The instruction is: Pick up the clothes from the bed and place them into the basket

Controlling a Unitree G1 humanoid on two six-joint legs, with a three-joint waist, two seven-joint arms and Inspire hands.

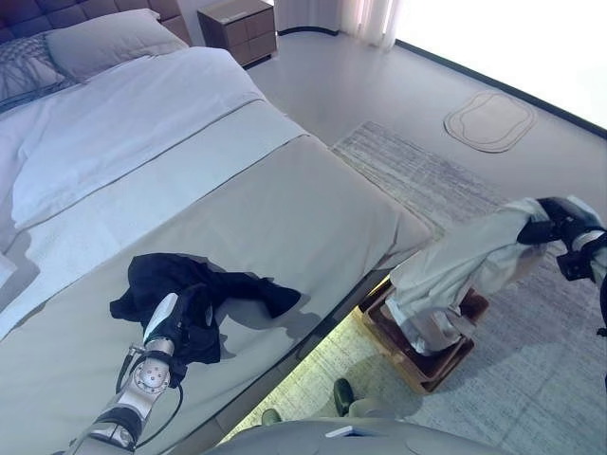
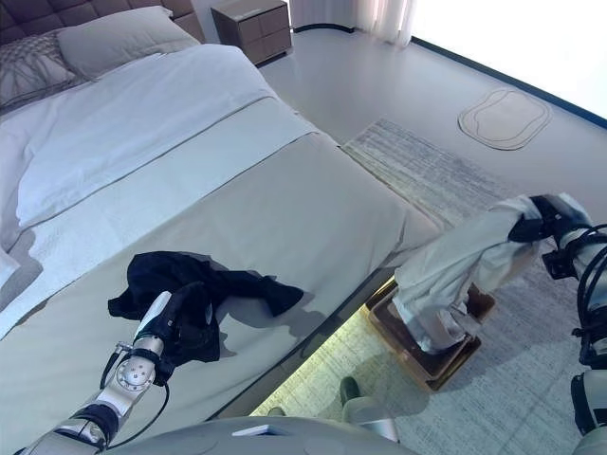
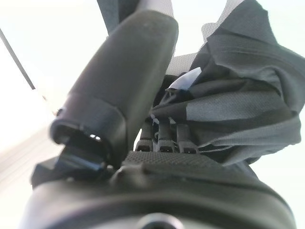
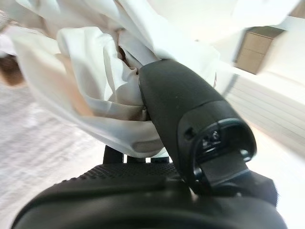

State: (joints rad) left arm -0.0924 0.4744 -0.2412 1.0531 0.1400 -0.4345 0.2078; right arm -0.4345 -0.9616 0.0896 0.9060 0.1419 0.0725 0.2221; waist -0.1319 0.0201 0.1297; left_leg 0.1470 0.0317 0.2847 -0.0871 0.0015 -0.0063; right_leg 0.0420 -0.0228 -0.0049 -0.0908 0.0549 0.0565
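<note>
Bedroom setup here: a big bed (image 1: 285, 209) with a beige cover over the foot end and white bedding further up, grey pillows (image 1: 100, 40) at the headboard, a wooden nightstand (image 1: 239, 27) past the head corner, and a grey rug (image 1: 474, 284) on the floor along the bed's side. There's also a small light mat (image 1: 490, 119) further out on the floor. The left hand (image 1: 175, 327) is down on the bed near its foot-side edge, fingers spread open at a dark garment (image 1: 204, 289) that lies crumpled on the beige cover; the wrist view shows the black fabric bunched between thumb and fingers. Off the bed's side, the right hand (image 2: 542, 226) has a light garment (image 2: 465, 270) clamped in its grip, thumb pressed over the cloth, and the fabric hangs down from it into a brown basket (image 1: 427, 365) sitting on the rug just beside the bed's edge. The lower end of the cloth is already inside the basket, the rest draped up to the hand.
</note>
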